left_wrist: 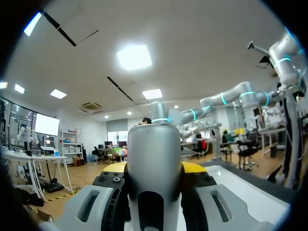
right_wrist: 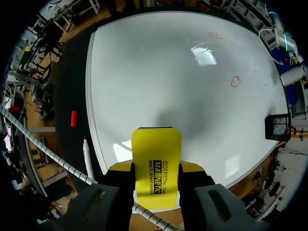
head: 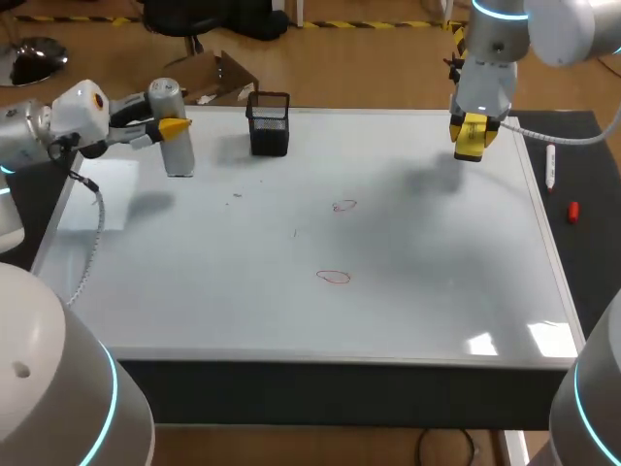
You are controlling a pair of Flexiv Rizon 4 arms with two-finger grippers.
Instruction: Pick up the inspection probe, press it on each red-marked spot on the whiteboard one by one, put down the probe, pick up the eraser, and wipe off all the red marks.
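While the probe (head: 178, 141) is held upright by the left gripper (head: 173, 127) at the board's (head: 437, 291) far left, the eraser (head: 470, 136) is clamped in the right gripper (head: 473, 128) over the far right corner. Both red marks (head: 334, 277) are seen toward the middle, a bit nearer that arm.

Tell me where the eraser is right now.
The eraser is clamped in the right gripper, held above the whiteboard's far right corner in the head view, near the marker lying just off the board's right edge.
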